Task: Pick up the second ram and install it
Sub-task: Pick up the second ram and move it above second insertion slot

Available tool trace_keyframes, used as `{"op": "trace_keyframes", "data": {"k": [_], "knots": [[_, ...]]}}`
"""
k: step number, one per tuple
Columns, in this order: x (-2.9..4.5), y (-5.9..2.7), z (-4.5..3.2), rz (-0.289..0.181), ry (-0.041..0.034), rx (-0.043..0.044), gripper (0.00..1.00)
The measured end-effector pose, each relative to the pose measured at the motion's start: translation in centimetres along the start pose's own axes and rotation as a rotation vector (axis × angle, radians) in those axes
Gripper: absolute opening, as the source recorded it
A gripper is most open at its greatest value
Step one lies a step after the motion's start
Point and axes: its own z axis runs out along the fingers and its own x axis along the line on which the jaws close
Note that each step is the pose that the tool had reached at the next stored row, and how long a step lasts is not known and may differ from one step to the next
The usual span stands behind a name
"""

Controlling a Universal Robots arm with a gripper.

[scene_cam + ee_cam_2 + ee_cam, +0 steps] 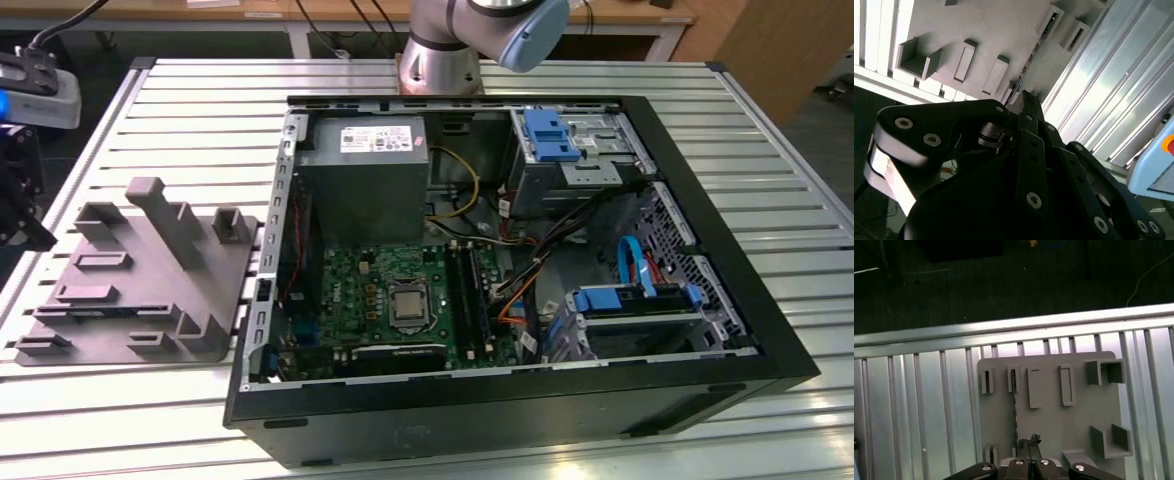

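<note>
Dark and thin, the second ram [1015, 405] was seen standing on edge in a narrow slot of the grey fixture tray [1049, 430], which was set close to an edge of the slatted metal table [914, 415]. The gripper [1030, 442] was poised well above the tray with its jaws drawn together. The ram was not being touched.

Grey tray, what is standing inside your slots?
One thin second ram stands on edge in a slot of the grey tray. The gripper is clear of it, and both ends can be seen.
</note>
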Motion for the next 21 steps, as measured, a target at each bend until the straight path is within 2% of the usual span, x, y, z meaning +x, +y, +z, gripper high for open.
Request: {"op": "trace_keyframes", "data": {"k": [14, 17, 21], "knots": [[0.02, -0.03, 0.68, -0.247, 0.0095, -0.0061, 0.1], [0.02, -0.03, 0.81, -0.284, 0.0109, -0.007, 0.1], [0.02, -0.03, 0.84, -0.291, 0.0113, -0.0074, 0.1]]}}
